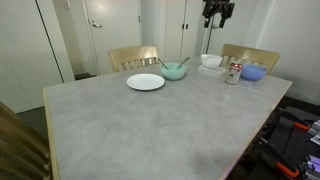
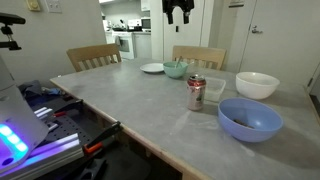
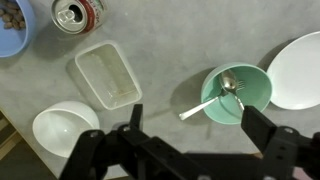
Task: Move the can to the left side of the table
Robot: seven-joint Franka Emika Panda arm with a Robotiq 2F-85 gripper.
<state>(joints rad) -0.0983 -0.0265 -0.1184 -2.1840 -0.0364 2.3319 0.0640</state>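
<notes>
- In the wrist view, the can (image 3: 76,13) stands upright at the upper left edge, just beside the blue bowl (image 3: 12,25) and near the clear tub (image 3: 105,73).
- Our gripper (image 3: 192,125) hangs high above the table (image 1: 150,130), jaws spread wide and holding nothing, nearer the teal bowl (image 3: 238,93) than the can.
- We judge that we should first centre over the can, then drop straight down.
- The fingers must straddle its sides and miss the tub and the blue bowl.
- The plate (image 3: 300,70) on the far right poses no obstacle.
</notes>
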